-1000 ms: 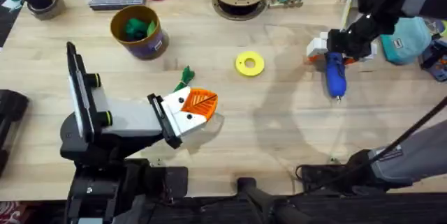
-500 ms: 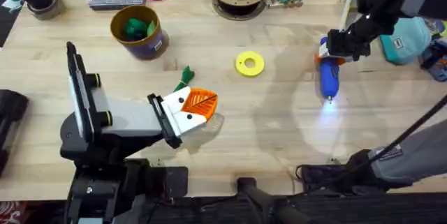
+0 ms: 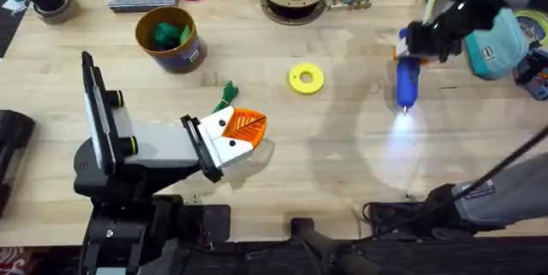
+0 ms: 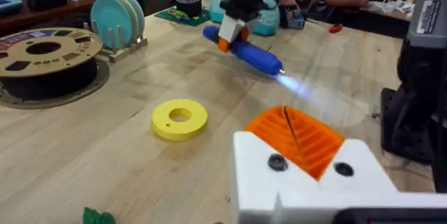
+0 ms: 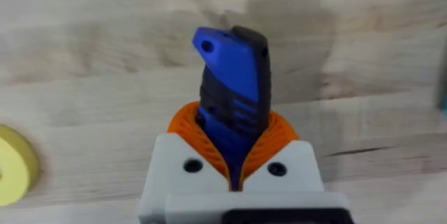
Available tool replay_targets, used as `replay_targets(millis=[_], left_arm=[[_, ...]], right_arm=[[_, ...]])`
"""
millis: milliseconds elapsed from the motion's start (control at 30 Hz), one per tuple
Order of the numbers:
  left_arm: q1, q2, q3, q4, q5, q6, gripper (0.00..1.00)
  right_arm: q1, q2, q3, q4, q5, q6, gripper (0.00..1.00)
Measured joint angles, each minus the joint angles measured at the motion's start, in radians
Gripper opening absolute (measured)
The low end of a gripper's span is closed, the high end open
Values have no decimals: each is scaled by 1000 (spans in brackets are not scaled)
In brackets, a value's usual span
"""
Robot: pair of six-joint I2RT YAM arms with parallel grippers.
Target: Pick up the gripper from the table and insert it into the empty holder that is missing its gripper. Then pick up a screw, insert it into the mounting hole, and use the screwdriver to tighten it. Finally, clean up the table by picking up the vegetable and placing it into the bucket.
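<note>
The right end effector (image 3: 417,42) is closed on the screwdriver (image 3: 407,82), its orange ribbed pads (image 5: 276,132) pressed against both sides of the blue body. The tool hangs above the worktop (image 3: 342,146) well to the side of the yellow disc (image 3: 306,78), tip pointing toward the arms' bases, with a bright patch of light on the wood beneath the tip. The left end effector (image 3: 242,134) rests low on the near side of the disc; its orange pad (image 4: 297,137) sits against its white holder (image 4: 307,182), the jaws closed with nothing between them. The vegetable (image 3: 227,93) lies on the wood between the disc and the bucket (image 3: 169,39), just beside the left end effector's tip. The bucket, beyond the disc toward the left arm's side, holds brighter green lumps (image 3: 169,32).
</note>
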Motion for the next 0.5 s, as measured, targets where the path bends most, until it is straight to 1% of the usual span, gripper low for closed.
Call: replay_targets(millis=[167,300,400,500], left_arm=[[0,0,0,0,0,0,4],[0,0,0,0,0,0,4],[0,0,0,0,0,0,4],[0,0,0,0,0,0,4]], right_arm=[[0,-91,89,-2,-9,1,26],[0,-165,169,19,-54,1,26],[0,-205,211,73,-95,1,26],[0,-231,233,179,-152,1,26]])
